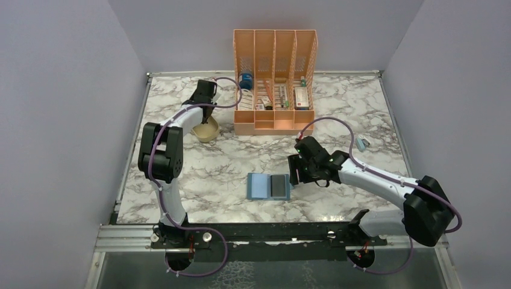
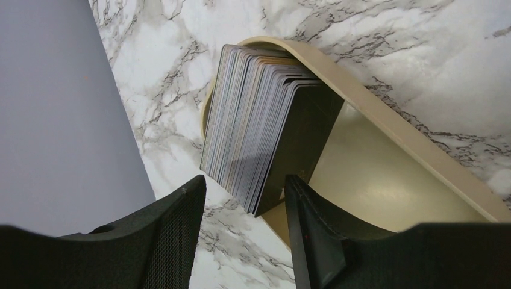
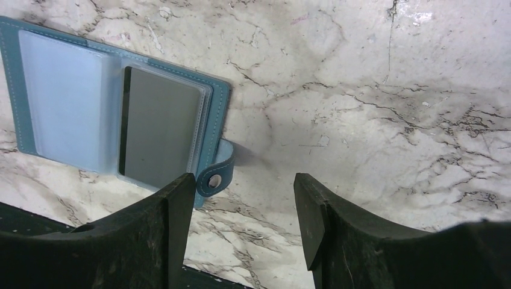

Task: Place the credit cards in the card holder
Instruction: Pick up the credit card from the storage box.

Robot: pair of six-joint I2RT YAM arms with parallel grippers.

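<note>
The card holder point(image 1: 269, 186) lies open and flat on the marble table point(image 1: 211, 174), near the front and in the middle. It is blue, and one grey card point(image 3: 159, 135) sits in its right-side pocket. Its snap tab point(image 3: 216, 179) sticks out on the side next to the right gripper point(image 3: 244, 183).

That gripper hangs just beside the holder, on the tab side. Its two fingers are spread apart and hold nothing, with the snap tab and bare table showing between them. In the wrist view one finger covers a bit of the holder's corner.

The other credit cards point(image 2: 259, 132) stand on edge in a thick stack inside a beige tray point(image 2: 391, 132), far back on the left. The left gripper point(image 2: 244, 186) is right over the tray. Its fingers are spread apart too, and the near corner of the stack shows in the gap. I cannot tell if they touch the stack.

At the back of the table stands an orange organiser point(image 1: 275, 84) with small things in its slots. A small blue thing point(image 1: 362, 143) lies alone far to the right
</note>
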